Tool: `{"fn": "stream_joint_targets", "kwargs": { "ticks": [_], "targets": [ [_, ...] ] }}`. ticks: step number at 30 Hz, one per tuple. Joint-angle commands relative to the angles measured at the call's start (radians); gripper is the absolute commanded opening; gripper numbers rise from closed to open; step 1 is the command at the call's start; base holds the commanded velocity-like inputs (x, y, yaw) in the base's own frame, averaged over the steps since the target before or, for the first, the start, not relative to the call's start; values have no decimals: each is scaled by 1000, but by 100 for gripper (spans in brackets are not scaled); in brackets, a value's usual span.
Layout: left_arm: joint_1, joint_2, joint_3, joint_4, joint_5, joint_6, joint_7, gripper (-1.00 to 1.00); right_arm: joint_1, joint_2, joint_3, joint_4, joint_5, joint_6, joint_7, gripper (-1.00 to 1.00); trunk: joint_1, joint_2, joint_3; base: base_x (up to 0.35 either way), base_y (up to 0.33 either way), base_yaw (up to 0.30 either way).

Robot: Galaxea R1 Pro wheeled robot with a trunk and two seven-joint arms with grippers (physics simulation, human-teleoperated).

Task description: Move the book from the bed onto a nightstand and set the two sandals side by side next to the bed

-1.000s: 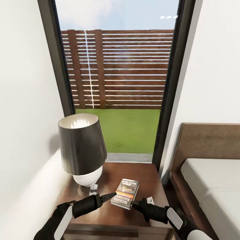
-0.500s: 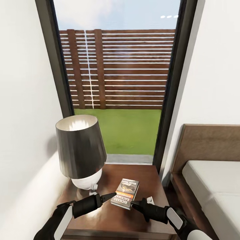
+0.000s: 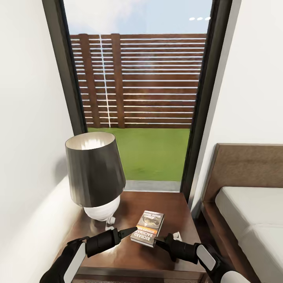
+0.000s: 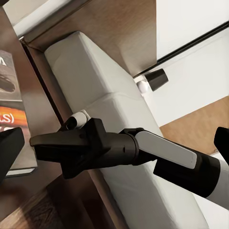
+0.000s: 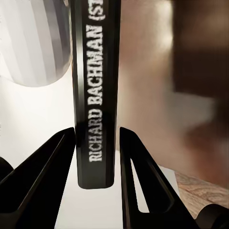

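The book [image 3: 147, 228], a dark paperback with an orange band and "RICHARD BACHMAN" in white, is held above the front of the nightstand [image 3: 173, 208], beside the lamp. My right gripper [image 3: 158, 239] is at its near corner. In the right wrist view the right gripper [image 5: 97, 131] is shut on the book's spine [image 5: 97, 86], a finger against each side. My left gripper [image 3: 131, 230] hovers open just left of the book, touching nothing. Its wrist view shows its spread fingers [image 4: 9, 148], the book [image 4: 8, 90] and the right gripper [image 4: 71, 143].
A lamp [image 3: 94, 173] with a dark shade and white base takes up the nightstand's left half. The bed [image 3: 243, 212] with its brown headboard [image 3: 247, 165] stands close on the right. A tall window [image 3: 137, 78] is behind, and a white wall [image 3: 27, 118] on the left.
The whole picture has shifted slightly, so the camera has moved. Both grippers and the book keep the same places relative to each other.
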Motion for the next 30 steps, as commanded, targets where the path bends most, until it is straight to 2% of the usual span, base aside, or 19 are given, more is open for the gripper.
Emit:
{"fn": "stream_joint_targets", "kwargs": {
  "ticks": [1,5,14,27,30],
  "targets": [
    [-1,1,-3,0,8,8,1,100,-1,-1,4,0,-6,3,1,-100,0,0,-1,0,0,0],
    [-1,1,-3,0,8,8,1,100,-1,-1,4,0,-6,3,1,-100,0,0,-1,0,0,0],
    [-1,1,-3,0,8,8,1,100,-1,-1,4,0,-6,3,1,-100,34,-63,-29,0,0,0],
    [-1,1,-4,0,8,8,1,100,-1,-1,4,0,-6,3,1,-100,34,-63,-29,0,0,0],
    [-1,1,-4,0,8,8,1,100,-1,-1,4,0,-6,3,1,-100,46,-84,-39,0,0,0]
  ]
}}
